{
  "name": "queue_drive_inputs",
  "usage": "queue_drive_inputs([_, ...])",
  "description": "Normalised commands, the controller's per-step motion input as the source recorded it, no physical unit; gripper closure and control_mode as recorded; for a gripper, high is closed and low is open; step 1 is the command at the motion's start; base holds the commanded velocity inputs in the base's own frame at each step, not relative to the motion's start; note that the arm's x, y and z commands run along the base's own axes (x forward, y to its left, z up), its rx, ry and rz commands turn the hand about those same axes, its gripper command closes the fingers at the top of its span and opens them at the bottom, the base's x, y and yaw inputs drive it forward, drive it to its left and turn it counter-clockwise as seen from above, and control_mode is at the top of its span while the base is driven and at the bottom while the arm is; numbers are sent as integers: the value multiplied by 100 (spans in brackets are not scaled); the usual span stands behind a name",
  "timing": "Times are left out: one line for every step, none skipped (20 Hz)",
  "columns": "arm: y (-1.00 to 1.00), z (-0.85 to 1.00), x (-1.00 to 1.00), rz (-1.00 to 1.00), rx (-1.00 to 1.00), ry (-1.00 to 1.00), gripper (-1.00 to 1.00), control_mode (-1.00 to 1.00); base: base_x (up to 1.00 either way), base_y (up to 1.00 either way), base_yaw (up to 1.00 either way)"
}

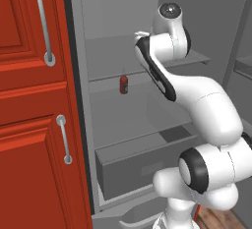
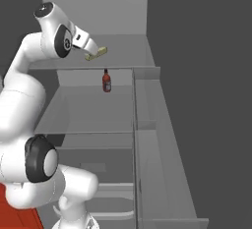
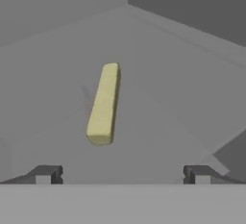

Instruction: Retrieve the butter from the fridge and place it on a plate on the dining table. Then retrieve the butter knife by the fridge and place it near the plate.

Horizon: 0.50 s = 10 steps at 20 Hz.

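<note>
Inside the plain grey fridge [image 1: 147,139], the two-finger gripper [image 3: 122,174] is seen w/ its dark fingertips [image 3: 45,174] spread wide, nothing pinched. Just ahead of it, approx. centred between the tips, a small pale-yellow rectangular butter stick [image 3: 103,105] w/ soft rounded edges is laid flat on a smooth matte grey shelf [image 3: 158,98]. Below the gripper, a small dark-red bottle [image 2: 106,81] is stood upright on a lower shelf.

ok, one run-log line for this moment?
phase: reaching for butter | fridge: open | gripper: open, short of butter, nothing held | butter: lying on upper shelf | red bottle: upright, shelf below
</note>
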Motion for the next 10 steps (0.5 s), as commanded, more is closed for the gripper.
queue_drive_inputs([0,-11,27,1,0,0,-100,-100,0,0,0])
queue_drive_inputs([0,-11,32,0,0,0,-100,-100,0,0,0])
queue_drive_inputs([0,-10,34,0,0,0,-100,-100,0,0,0])
queue_drive_inputs([0,-8,41,0,0,3,-100,-100,0,0,0])
queue_drive_inputs([0,-4,45,0,0,5,-100,-100,0,0,0])
queue_drive_inputs([0,0,49,0,0,7,-100,-100,0,0,0])
queue_drive_inputs([0,0,48,0,0,9,-100,-100,0,0,0])
queue_drive_inputs([0,0,46,0,0,9,-100,-100,0,0,0])
queue_drive_inputs([0,0,45,0,0,10,-100,-100,0,0,0])
queue_drive_inputs([0,0,43,0,0,10,-100,-100,0,0,0])
